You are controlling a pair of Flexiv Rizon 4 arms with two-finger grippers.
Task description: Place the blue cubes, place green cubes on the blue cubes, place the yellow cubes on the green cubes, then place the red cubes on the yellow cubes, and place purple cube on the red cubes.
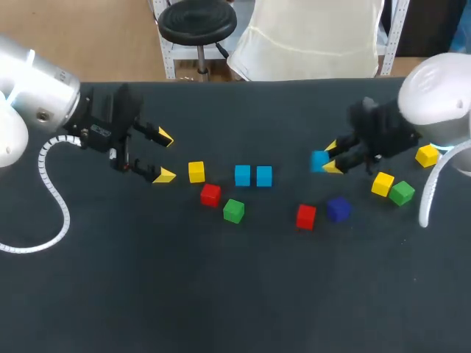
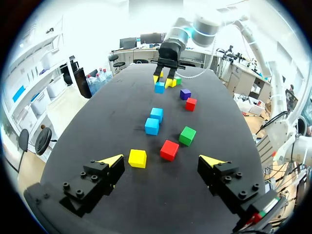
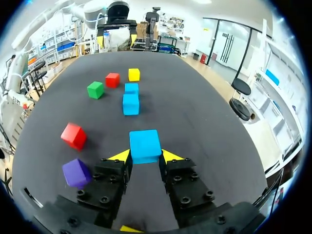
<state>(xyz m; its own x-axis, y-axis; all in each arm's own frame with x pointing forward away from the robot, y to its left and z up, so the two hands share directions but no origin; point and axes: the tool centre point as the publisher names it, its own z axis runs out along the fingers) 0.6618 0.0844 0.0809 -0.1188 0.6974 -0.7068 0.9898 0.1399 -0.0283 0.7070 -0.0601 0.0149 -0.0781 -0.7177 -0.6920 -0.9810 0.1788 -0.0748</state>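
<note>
— Where is the blue cube [image 3: 145, 144] now?

— The right gripper [image 3: 145, 157] has it. Both yellow tips press on its sides, so it is squeezed tight. It hangs over the table [image 1: 221, 294], well apart from the two blue cubes [image 1: 243, 175] that sit side by side.

— What could go wrong?

— I think only the very tips hold it. If they let go too high, the cube could bounce and roll away. It is only a little way above the table now.

— Anything else?

— Yes. If it comes down too close, it could bump the two blue cubes and push them apart. Then a green cube [image 1: 234, 211] would sit crooked on top.

— And the other arm?

— The left gripper [image 1: 163, 156] is spread wide with nothing in it, near a yellow cube [image 1: 196, 171]. If both arms go to the middle together, they might knock each other.
</note>
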